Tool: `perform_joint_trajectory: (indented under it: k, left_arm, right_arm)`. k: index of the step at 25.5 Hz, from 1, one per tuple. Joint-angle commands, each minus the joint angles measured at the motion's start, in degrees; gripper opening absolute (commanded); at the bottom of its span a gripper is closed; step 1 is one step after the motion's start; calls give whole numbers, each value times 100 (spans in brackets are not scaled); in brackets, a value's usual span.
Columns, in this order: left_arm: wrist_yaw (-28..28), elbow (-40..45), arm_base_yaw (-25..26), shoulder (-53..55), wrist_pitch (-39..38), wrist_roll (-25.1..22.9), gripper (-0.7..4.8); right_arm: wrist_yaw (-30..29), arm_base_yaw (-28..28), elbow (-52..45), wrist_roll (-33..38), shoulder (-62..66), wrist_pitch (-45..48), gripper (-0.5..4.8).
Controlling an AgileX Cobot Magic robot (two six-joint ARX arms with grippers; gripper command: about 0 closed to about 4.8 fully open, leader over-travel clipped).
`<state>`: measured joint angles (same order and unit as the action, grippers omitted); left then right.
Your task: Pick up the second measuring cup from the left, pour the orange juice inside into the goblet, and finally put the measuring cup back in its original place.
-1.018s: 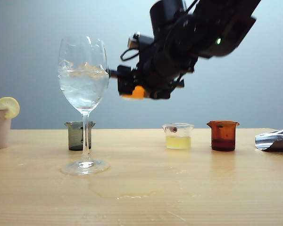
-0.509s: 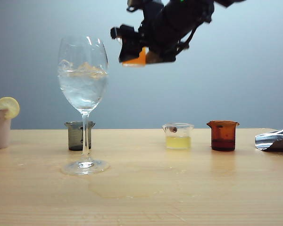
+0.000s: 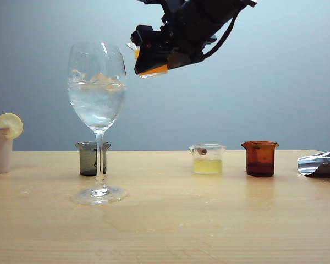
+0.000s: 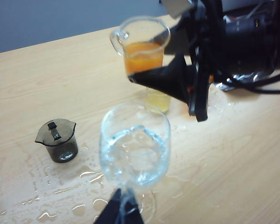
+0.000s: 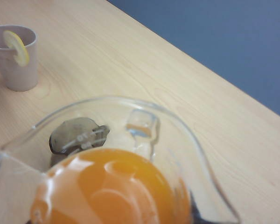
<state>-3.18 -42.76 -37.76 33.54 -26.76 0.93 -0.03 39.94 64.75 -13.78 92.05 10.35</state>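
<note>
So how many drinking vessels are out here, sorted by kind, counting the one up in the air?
Small measuring cups: 4 (smoky grey, pale yellow liquid, amber, orange juice one held aloft by the right end effector)
Goblet: 1
Pale cup with lemon slice: 1
Total: 6

Right gripper (image 3: 152, 55) with second measuring cup (image 4: 141, 46) now higher, tilted toward goblet (image 3: 97, 88).

The pale wood bench (image 3: 220, 220) carries the goblet (image 3: 98, 121), a smoky grey cup (image 3: 89, 158), a yellow-liquid cup (image 3: 207, 159), an amber cup (image 3: 260, 158), a lemon-rimmed cup (image 3: 0, 148) and spilled puddles (image 4: 91, 175), all but the goblet well below the right pincer (image 3: 154, 52).
</note>
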Motion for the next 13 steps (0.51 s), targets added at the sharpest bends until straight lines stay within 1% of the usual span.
perform_joint_trajectory:
  k: [1,3,7,13]
  left_arm:
    - [-361,-33,-295,101,79,142,-5]
    - [-507,-33,-389,170,74,275,-5]
    - [-625,-33,-393,278,76,271,-5]
    - [-623,-33,-393,348,74,269,-5]
  right_arm:
    - [-9,15,44,-245,-138,83,134]
    - [-11,44,44,-433,-208,11,134]
    - [-13,55,44,-599,-372,-184,134]
    - [-37,59,46,-785,-535,-343,134]
